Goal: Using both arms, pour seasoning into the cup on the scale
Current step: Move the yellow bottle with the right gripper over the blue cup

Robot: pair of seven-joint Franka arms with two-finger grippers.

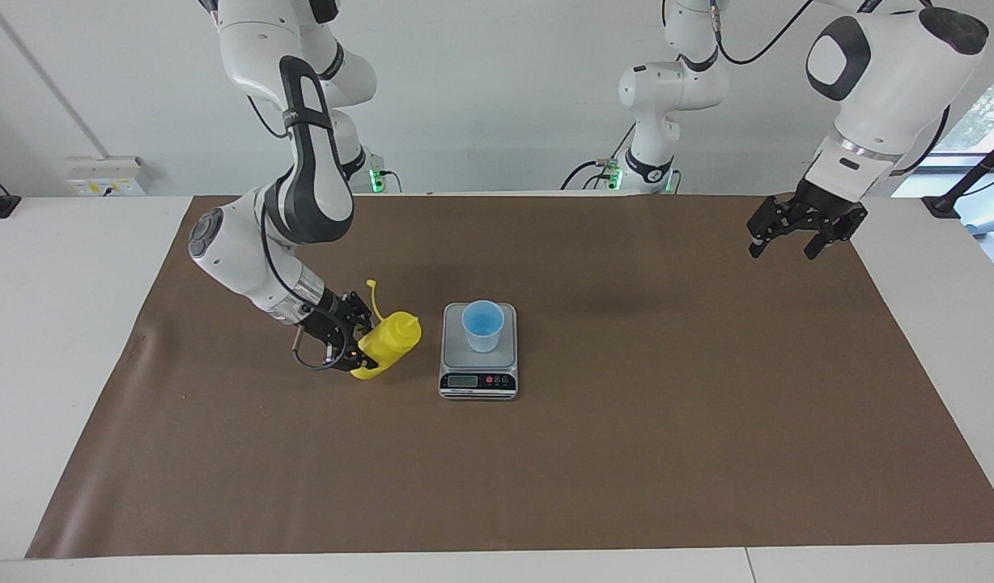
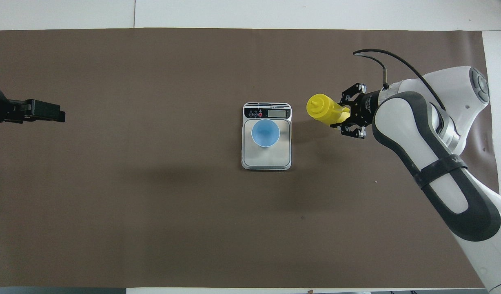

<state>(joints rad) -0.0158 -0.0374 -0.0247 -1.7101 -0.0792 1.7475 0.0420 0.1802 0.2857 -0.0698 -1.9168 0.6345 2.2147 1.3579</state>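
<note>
The right tool (image 1: 359,344) is clamped on the lower body of the yellow seasoning bottle (image 1: 392,340), holding it tilted just above the brown mat (image 1: 626,453), its nozzle leaning toward the scale (image 1: 479,354) just beside it. The scale sits near the middle of the bench (image 1: 60,340), its display panel facing away from the robots. The light-blue cup (image 1: 482,325) stands upright on the steel platform. The left tool (image 1: 795,235), fingers spread and holding nothing, hangs over the mat's edge at the left arm's end, waiting.
</note>
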